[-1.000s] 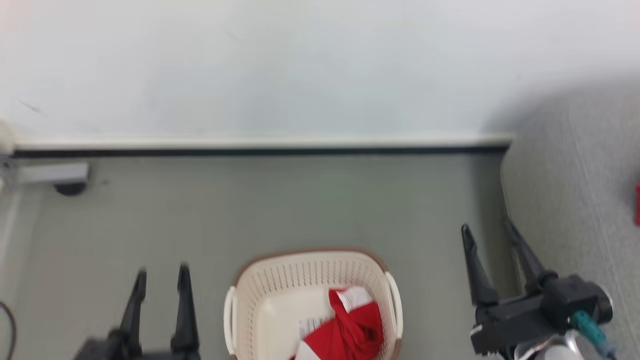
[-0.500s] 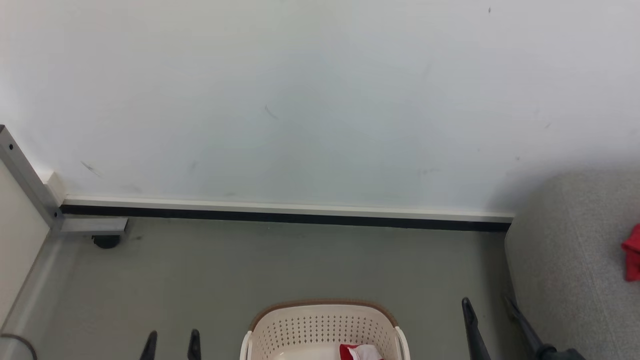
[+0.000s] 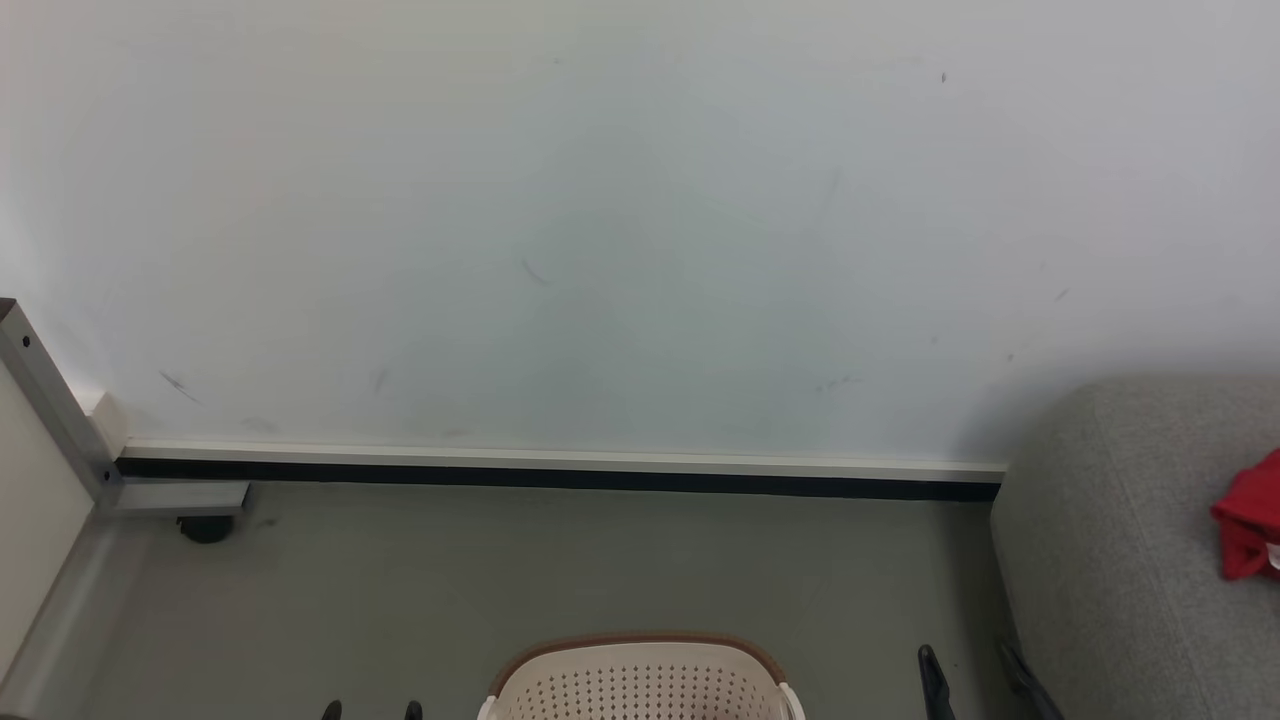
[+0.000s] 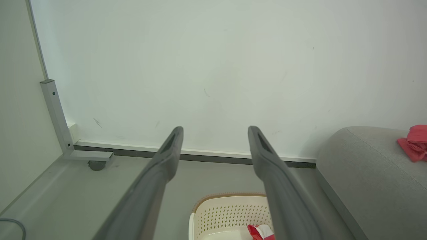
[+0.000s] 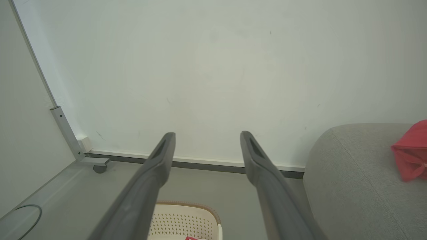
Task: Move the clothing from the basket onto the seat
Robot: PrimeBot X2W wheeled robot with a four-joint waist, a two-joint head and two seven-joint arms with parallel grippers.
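The left end effector [image 4: 215,128] is nearest, its two dark fingers spread wide with nothing between them. The right end effector [image 5: 207,134] stands just as open and empty. Below them, and between them in the head view, the cream laundry basket [image 4: 230,200] with perforated sides and a brown rim sits on the grey-green floor [image 3: 500,580]. In the left wrist view a red-and-white garment [image 4: 258,232] lies inside the basket toward its right-hand side, partly hidden by a finger.

To the robot's right of the basket and apart from it, the grey seat [image 3: 1100,560] of coarse fabric rises from the floor, rounded at its corner. A bunched red garment [image 3: 1245,515] lies on top of the seat at the head view's right edge, well apart from the basket.

Farther off to the left, a grey metal frame leg [image 3: 50,400] on a black caster [image 3: 205,528] stands in the corner. Behind everything, a black skirting strip [image 3: 560,480] runs along the foot of the pale wall [image 3: 600,250].
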